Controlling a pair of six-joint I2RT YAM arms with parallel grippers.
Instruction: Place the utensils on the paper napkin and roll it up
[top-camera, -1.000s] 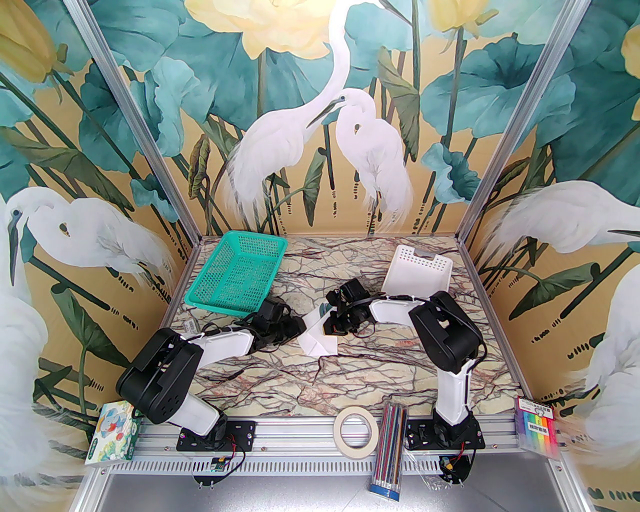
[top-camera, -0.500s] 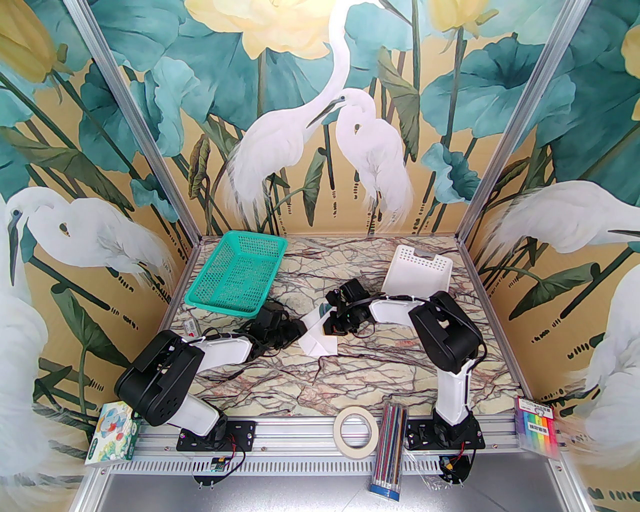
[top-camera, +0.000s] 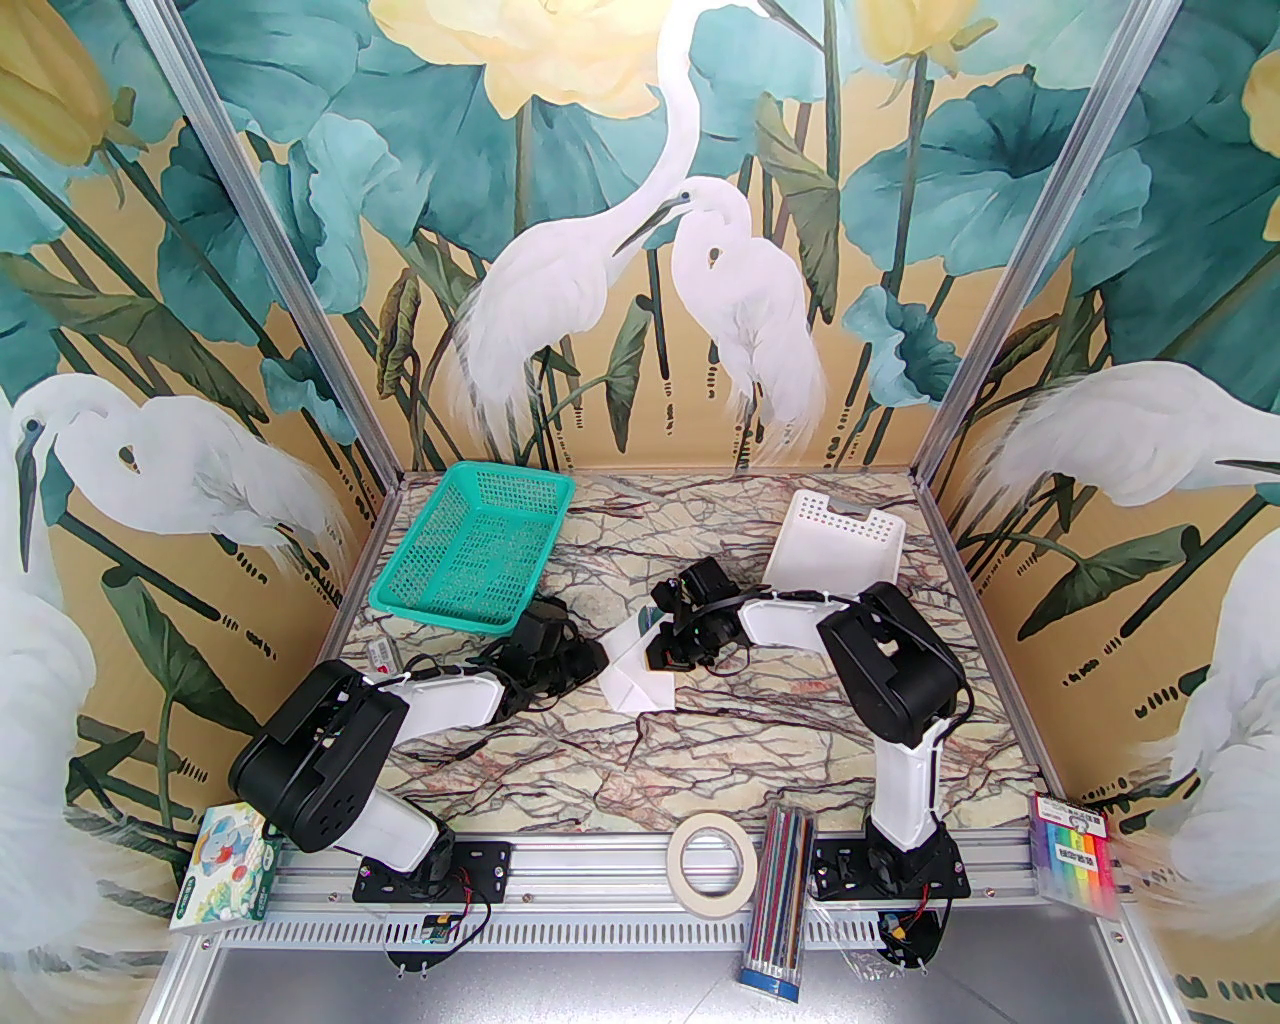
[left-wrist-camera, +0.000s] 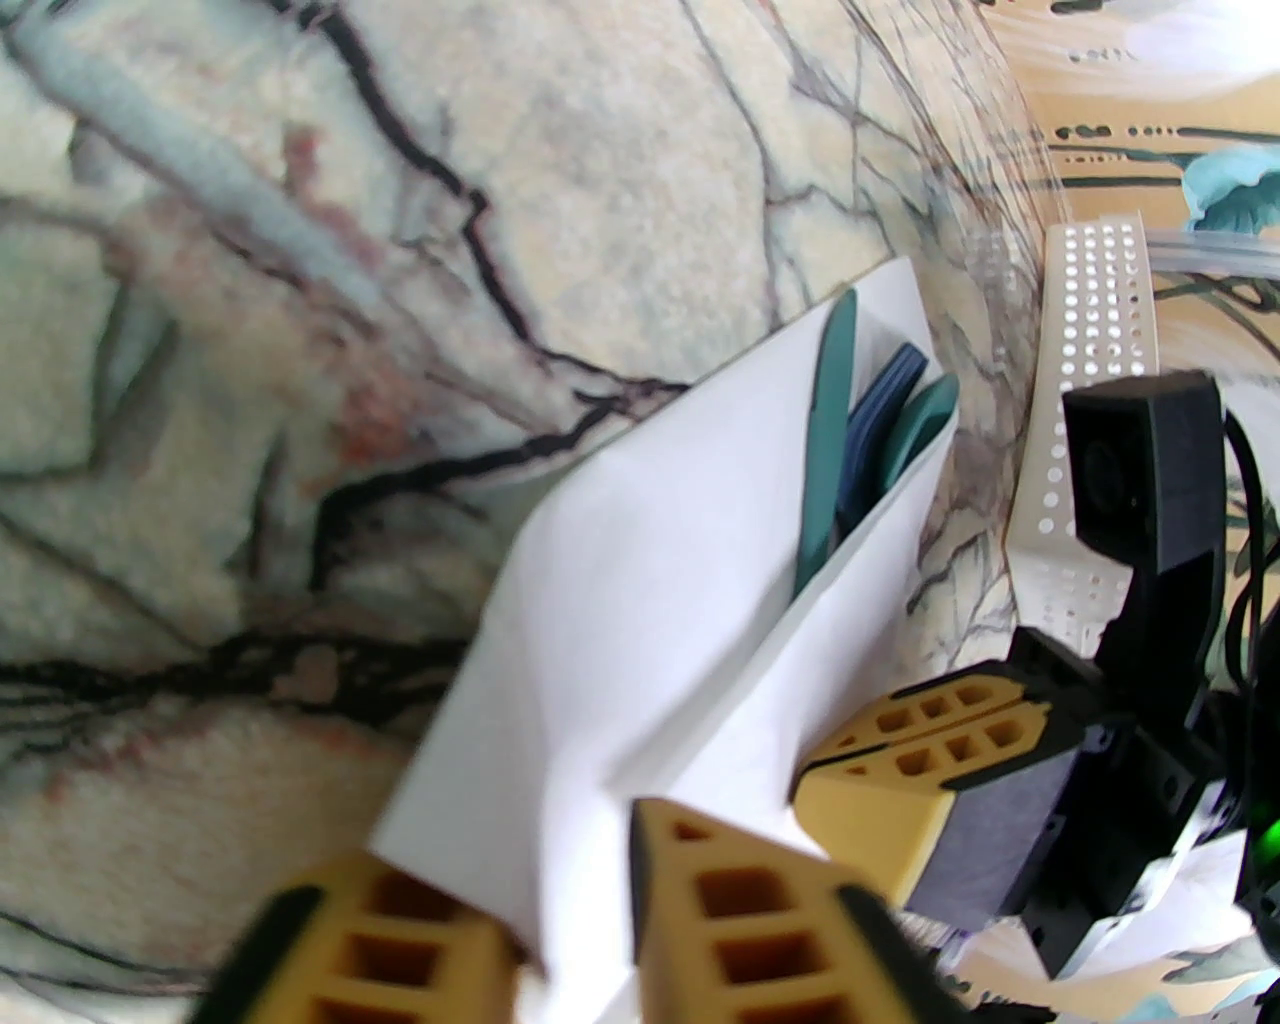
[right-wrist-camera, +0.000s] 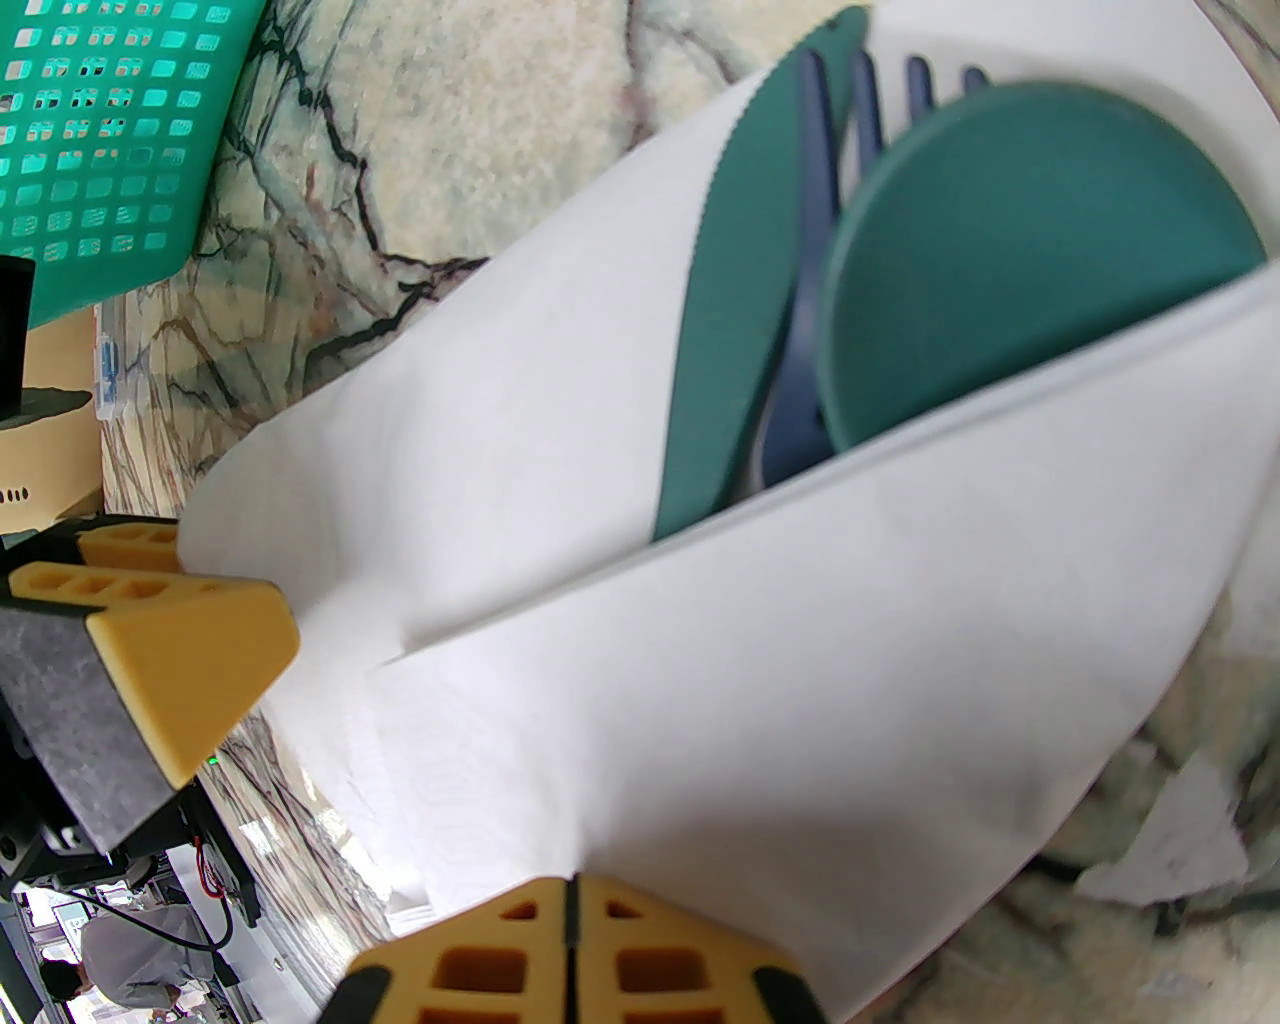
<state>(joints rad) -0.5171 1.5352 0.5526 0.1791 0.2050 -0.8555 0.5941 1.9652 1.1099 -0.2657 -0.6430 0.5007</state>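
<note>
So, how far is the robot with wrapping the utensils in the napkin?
Done: the utensils lie on the paper napkin, and one flap is folded over their handles. In hand: the right claw is shut at that flap's edge, and the left claw straddles a napkin corner. Left: the rolling itself; the utensil heads stick out and no roll is formed yet.

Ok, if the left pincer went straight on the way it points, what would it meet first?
The paper napkin: its near corner sits at the tips of the left pincer. Past the fold, probably the utensils; depth is hard to judge.
</note>
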